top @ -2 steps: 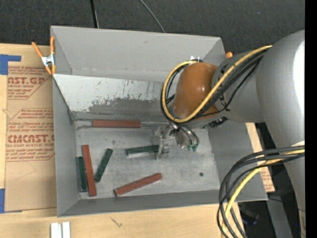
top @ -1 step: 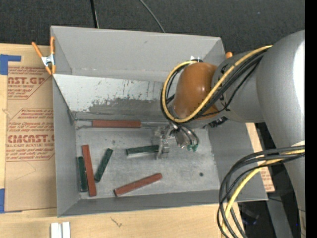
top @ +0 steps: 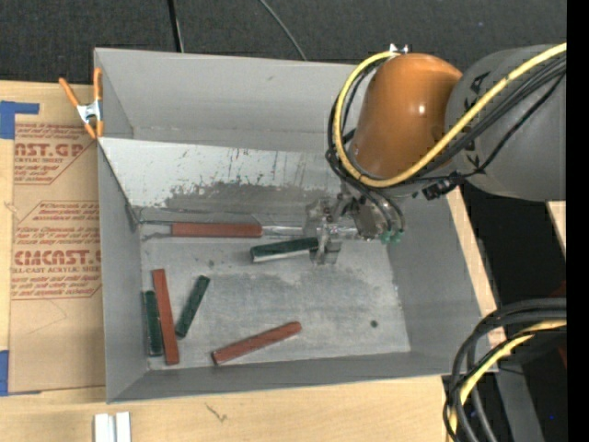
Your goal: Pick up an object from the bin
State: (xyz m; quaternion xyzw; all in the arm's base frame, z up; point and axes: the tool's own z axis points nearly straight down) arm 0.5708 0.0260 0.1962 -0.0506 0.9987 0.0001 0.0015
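Observation:
My gripper [top: 327, 236] is low in the bin, right of the middle and near the back wall. It sits right at the right-hand end of a dark green flat stick [top: 283, 248], which lies nearly level and points left. Just behind that stick and further left lies a red flat stick, along the foot of the back wall. Whether the green stick is gripped cannot be made out.
A red stick [top: 256, 342] lies slanted near the front wall. At the front left lie a long red stick [top: 164, 316], a dark green stick [top: 150, 322] beside it and another green one [top: 192, 305]. The arm's orange cover and cables hang over the bin's right side.

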